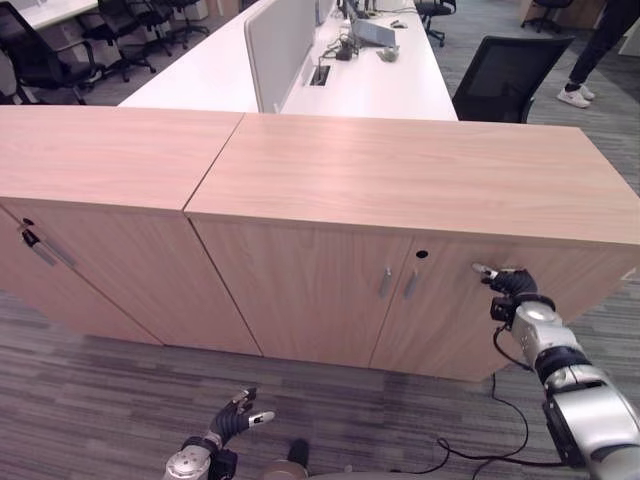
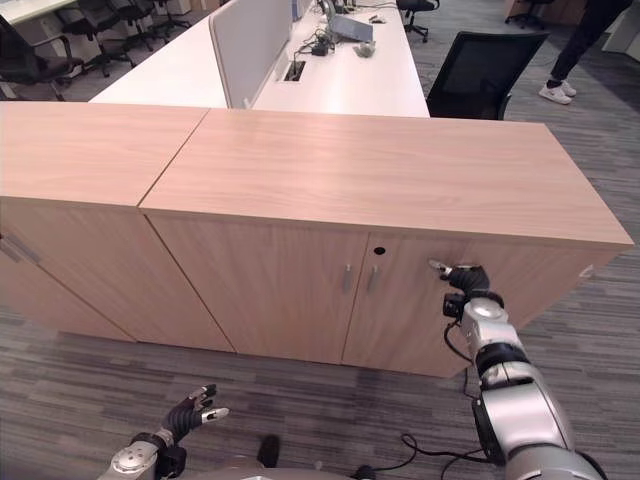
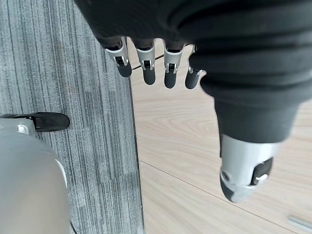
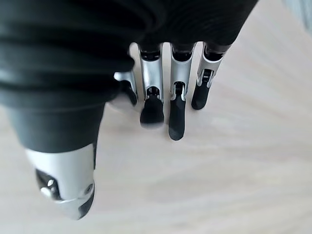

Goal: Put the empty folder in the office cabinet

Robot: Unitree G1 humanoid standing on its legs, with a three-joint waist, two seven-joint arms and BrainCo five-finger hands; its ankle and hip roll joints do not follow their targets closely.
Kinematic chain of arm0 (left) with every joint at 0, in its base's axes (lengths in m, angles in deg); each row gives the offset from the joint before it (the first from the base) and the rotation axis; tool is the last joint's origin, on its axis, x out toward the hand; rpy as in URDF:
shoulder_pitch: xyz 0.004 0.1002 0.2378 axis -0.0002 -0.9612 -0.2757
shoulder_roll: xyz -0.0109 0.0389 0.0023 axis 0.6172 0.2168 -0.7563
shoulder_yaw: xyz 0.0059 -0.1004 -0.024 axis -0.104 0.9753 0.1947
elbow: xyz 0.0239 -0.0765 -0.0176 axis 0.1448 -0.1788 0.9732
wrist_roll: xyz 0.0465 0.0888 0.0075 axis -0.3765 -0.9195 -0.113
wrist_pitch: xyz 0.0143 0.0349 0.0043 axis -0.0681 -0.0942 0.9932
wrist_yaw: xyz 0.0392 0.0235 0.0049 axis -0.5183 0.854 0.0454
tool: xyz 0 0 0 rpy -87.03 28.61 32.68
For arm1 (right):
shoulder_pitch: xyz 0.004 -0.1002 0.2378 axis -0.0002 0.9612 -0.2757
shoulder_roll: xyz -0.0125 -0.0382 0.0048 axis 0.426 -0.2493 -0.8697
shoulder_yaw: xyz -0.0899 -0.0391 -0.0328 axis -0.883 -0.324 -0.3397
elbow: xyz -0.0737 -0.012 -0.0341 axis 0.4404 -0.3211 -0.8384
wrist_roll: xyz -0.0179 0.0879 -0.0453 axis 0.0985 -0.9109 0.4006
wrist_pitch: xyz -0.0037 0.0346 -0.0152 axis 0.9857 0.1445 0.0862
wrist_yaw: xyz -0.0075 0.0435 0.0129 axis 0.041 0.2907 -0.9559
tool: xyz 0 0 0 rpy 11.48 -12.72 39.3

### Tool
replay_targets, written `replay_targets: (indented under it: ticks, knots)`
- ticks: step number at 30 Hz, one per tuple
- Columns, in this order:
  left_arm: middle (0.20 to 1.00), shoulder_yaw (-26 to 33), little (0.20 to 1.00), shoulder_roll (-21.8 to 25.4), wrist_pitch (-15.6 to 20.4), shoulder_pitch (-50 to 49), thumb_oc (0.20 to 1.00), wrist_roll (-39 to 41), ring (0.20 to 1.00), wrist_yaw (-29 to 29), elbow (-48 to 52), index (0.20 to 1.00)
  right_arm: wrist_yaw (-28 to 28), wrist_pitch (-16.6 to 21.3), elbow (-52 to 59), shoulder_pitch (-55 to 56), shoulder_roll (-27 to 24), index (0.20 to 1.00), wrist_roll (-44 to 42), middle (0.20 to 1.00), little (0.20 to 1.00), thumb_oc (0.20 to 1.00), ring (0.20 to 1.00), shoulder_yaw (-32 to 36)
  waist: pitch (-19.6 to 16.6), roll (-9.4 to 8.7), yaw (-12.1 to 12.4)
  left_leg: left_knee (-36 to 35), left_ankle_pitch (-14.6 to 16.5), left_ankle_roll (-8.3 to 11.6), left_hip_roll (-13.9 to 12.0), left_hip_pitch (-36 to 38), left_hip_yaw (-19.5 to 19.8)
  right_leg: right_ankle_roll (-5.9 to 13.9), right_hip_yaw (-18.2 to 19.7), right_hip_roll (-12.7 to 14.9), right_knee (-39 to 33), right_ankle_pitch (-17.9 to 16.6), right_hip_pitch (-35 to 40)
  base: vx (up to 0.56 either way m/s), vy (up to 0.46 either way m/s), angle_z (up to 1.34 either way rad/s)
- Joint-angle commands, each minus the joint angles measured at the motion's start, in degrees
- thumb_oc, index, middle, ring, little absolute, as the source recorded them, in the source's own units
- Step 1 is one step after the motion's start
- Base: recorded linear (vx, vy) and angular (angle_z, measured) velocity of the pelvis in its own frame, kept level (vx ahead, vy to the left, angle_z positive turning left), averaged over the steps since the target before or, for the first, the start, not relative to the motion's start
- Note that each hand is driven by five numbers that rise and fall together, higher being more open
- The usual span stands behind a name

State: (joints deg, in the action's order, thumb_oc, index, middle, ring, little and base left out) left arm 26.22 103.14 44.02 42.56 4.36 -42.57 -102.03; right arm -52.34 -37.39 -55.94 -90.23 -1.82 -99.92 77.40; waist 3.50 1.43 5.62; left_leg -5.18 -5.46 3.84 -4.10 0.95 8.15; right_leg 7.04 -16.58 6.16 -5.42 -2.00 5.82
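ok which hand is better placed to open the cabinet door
Probably the right hand: it is raised at the right-hand door of the cabinet, fingers straight, beside the handles. The left hand hangs low over the floor, open.

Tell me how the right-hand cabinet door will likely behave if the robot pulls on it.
The cabinet door looks like a rigid wood panel, so it should swing stiffly rather than flex. Its slim handle offers little to hook, so fingers may slip. The right hand, fingers straight, sits on the door face beside that handle, grasping nothing.
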Motion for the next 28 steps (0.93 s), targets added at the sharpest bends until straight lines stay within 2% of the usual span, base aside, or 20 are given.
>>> replay_targets:
  ticks: [1,4,5,7,10,16,28]
  knots:
    - [1.0,1.2,1.0,0.5,2.0,2.4,1.0,-0.6,1.0,1.3,-1.7,1.0,-3.1,6.7,9.6,0.4,6.1,1.0,-1.1,1.0,1.0,1.0,1.0,-0.6,-0.5,-3.13,1.7,0.8,7.2,1.15,1.0,3.3,-1.2,3.72,0.6,4.3,2.6,3.1,3.7,-0.01,0.01,-0.06]
    - [1.0,3.4,1.0,-1.3,1.8,2.3,1.0,-1.7,1.0,1.8,-3.5,1.0,-4.4,7.4,15.7,10.5,8.8,1.0,0.9,1.0,1.0,1.0,1.0,0.8,-0.6,-2.7,-0.2,0.6,7.3,1.14,0.9,3.9,-2.1,3.67,1.3,4.4,2.5,3.0,3.5,0.0,0.005,-0.03]
    - [1.0,3.3,1.0,-1.3,1.9,2.2,1.0,-1.7,1.0,1.8,-3.5,1.0,-4.4,7.3,16.0,10.8,8.8,1.0,1.0,1.0,1.0,1.0,1.0,0.8,-0.7,-2.71,-0.1,0.6,7.4,1.14,0.9,3.9,-2.1,3.67,1.4,4.3,2.4,3.0,3.5,0.0,0.0,0.0]
    - [1.0,5.3,1.0,-2.6,1.8,2.5,1.0,-3.1,1.0,2.4,-5.5,1.0,-6.4,6.9,18.9,19.4,10.8,1.0,3.9,1.0,1.0,1.0,1.0,0.3,-0.6,-2.45,-1.7,0.4,7.4,1.18,0.7,4.3,-3.0,3.72,2.1,4.5,2.1,2.8,3.2,-0.01,0.0,-0.14]
    - [1.0,6.4,1.0,-3.3,1.8,2.9,1.0,-3.9,1.0,3.0,-7.3,1.0,-7.6,6.0,17.0,25.6,12.5,1.0,7.8,1.0,1.0,1.0,1.0,-1.3,-0.7,-2.26,-3.0,0.3,7.4,1.17,0.5,4.4,-3.7,3.7,3.0,4.6,2.0,2.6,2.8,-0.02,-0.01,-0.24]
    - [1.0,6.4,1.0,-3.7,1.6,3.8,1.0,-4.1,1.0,3.7,-8.4,1.0,-7.5,4.8,8.8,27.7,14.5,1.0,12.4,1.0,1.0,1.0,1.0,-3.4,-0.6,-1.99,-4.3,0.4,7.5,1.08,0.3,4.7,-4.7,3.62,4.0,4.6,2.2,2.4,2.4,-0.02,-0.012,-0.14]
    - [1.0,5.7,1.0,-4.9,1.2,5.3,1.0,-4.6,1.0,4.0,-13.4,1.0,-7.5,3.4,-3.8,26.6,15.5,1.0,12.7,1.0,1.0,1.0,1.0,-3.8,-0.6,-2.07,-5.2,0.6,7.8,1.08,-0.1,5.7,-5.6,3.39,4.9,4.3,1.9,2.4,2.6,-0.01,-0.003,-0.04]
